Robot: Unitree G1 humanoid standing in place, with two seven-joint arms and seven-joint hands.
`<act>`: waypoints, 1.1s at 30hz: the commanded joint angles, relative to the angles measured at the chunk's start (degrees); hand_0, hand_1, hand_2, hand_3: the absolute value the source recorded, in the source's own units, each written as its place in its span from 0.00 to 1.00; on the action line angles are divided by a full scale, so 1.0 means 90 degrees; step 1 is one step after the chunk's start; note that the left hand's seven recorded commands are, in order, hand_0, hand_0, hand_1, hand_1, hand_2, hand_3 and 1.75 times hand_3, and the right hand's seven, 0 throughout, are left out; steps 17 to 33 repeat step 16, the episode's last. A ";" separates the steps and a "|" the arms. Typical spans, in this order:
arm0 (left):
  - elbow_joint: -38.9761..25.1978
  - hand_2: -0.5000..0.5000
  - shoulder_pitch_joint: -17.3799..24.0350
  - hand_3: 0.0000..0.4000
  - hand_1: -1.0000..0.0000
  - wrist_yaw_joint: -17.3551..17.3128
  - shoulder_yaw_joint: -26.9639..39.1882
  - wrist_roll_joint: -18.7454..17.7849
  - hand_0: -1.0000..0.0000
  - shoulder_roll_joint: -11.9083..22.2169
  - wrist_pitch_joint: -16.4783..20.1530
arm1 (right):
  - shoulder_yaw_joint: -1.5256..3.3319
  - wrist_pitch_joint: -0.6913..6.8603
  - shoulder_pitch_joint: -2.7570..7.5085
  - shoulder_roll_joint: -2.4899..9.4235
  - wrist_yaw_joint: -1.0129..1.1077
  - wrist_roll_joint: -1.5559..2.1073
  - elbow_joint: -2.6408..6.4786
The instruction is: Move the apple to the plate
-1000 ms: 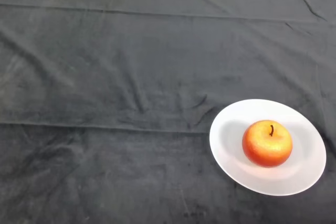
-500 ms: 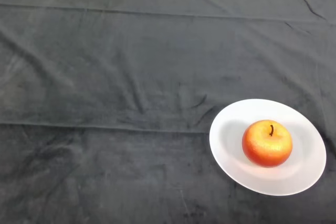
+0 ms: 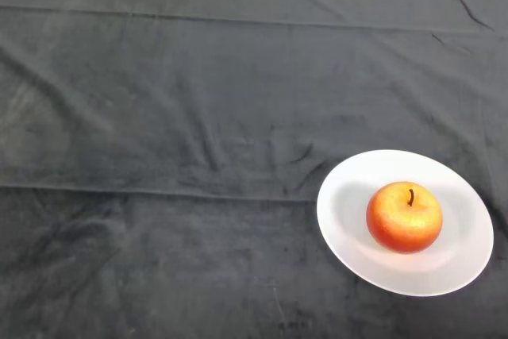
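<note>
- Right, you've got the apple (image 3: pixel 403 217) sitting on the plate (image 3: pixel 349 228), stem up, roughly mid-dish, a bit toward the near side.
- Apple's red-orange w/ a yellower patch up top round the dark stem; upright, not tilted.
- Plate is white, round, shallow; lies flat at the lower right of the head view, its rim close to the right edge.
- Bare white dish shows all round the apple, so it's clear of the rim on every side.
- Under the plate: dark cloth (image 3: pixel 198 117) over the table, creased, w/ long folds running left-right and small wrinkles just left of the plate.
- Pale strip along the top edge beyond the cloth.
- Hand: not visible to you anywhere, so can't tell its state.
</note>
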 commanded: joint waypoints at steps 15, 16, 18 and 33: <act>-0.0298 0.50 -0.0384 0.00 1.00 -0.0195 0.0620 0.0442 1.00 -0.0286 0.0227 | -0.0106 0.0023 -0.0036 -0.0106 -0.0033 0.0052 0.0081; -0.0310 0.50 -0.0389 0.00 1.00 -0.0202 0.0632 0.0457 1.00 -0.0296 0.0239 | -0.0106 0.0023 -0.0036 -0.0105 -0.0033 0.0052 0.0081; -0.0310 0.50 -0.0389 0.00 1.00 -0.0202 0.0632 0.0457 1.00 -0.0296 0.0239 | -0.0106 0.0023 -0.0036 -0.0105 -0.0033 0.0052 0.0081; -0.0310 0.50 -0.0389 0.00 1.00 -0.0202 0.0632 0.0457 1.00 -0.0296 0.0239 | -0.0106 0.0023 -0.0036 -0.0105 -0.0033 0.0052 0.0081</act>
